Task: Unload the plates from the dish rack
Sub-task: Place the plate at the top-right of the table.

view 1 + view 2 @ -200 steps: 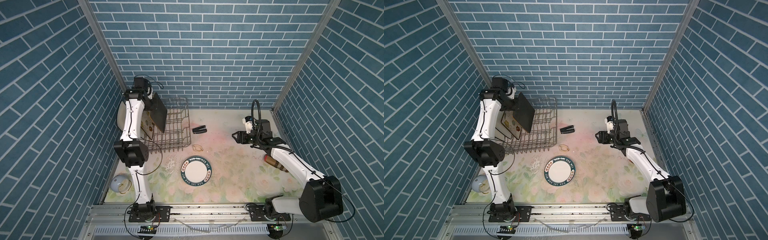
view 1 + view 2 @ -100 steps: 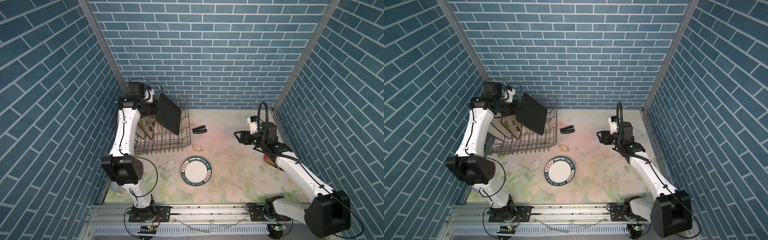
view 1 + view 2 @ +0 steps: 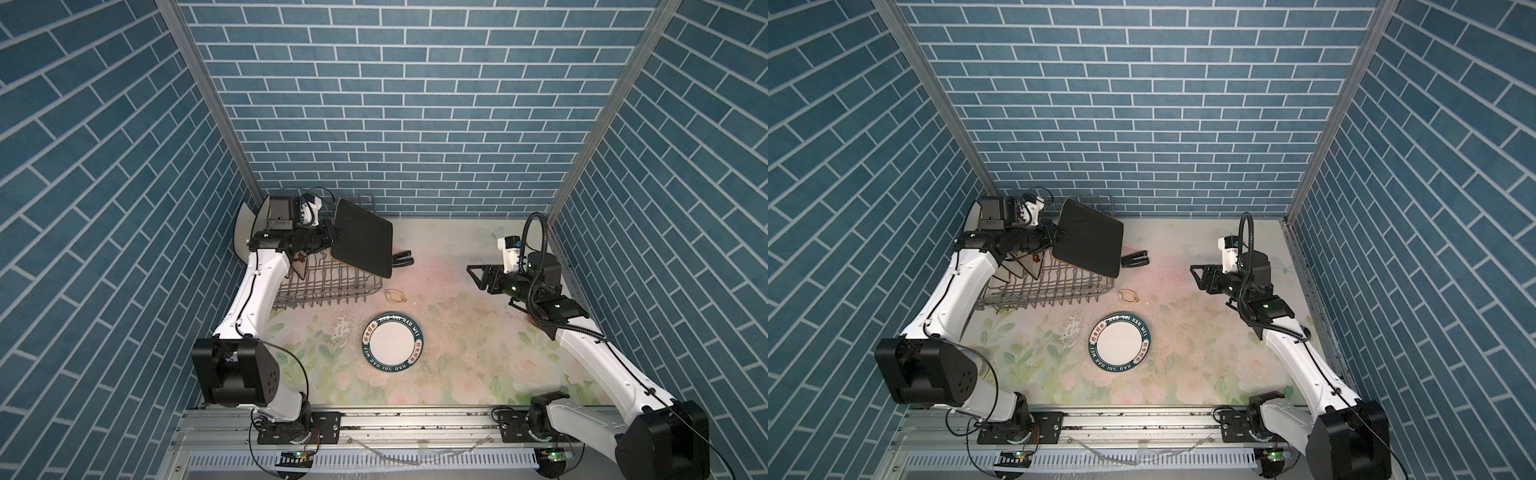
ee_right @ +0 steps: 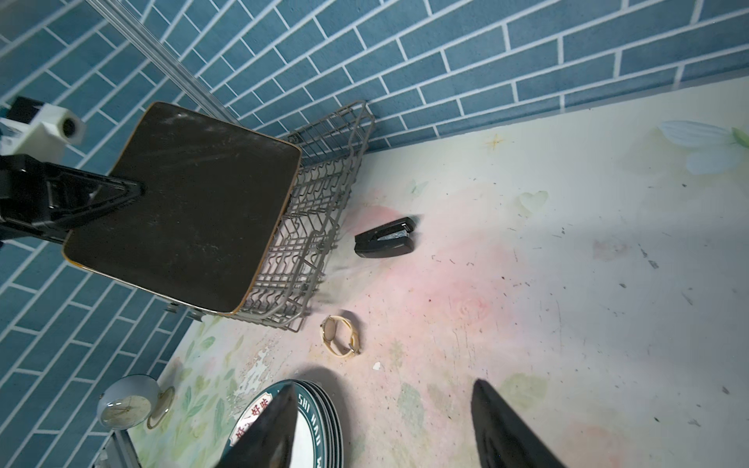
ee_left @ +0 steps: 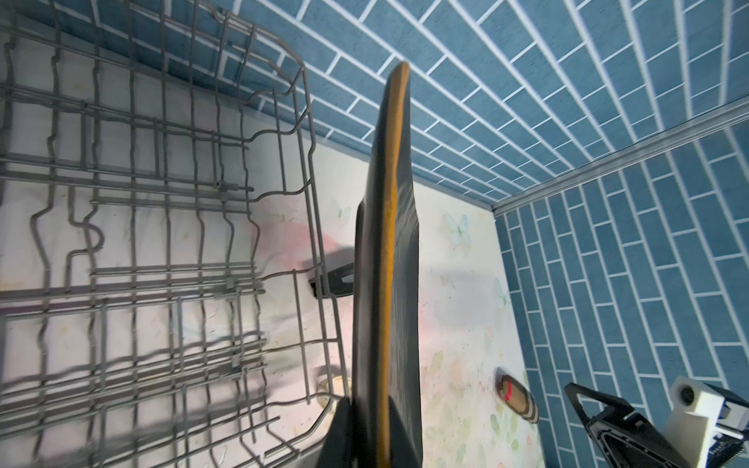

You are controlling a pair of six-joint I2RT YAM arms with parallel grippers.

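While cream square plates (image 3: 243,237) stand at the far left of the grey wire dish rack (image 3: 332,286), the left end effector (image 3: 331,243) pinches one edge of a black square plate (image 3: 363,237), held tilted above the rack's right end. Gripped so narrowly, it may pivot or slip, or its low corner may catch the rack's rim. It looks matte, dusty, round-cornered and mustard-edged. Round teal-rimmed plates (image 3: 392,347) lie stacked on the surface (image 3: 457,332). The right end effector (image 3: 476,276) hovers spread and empty.
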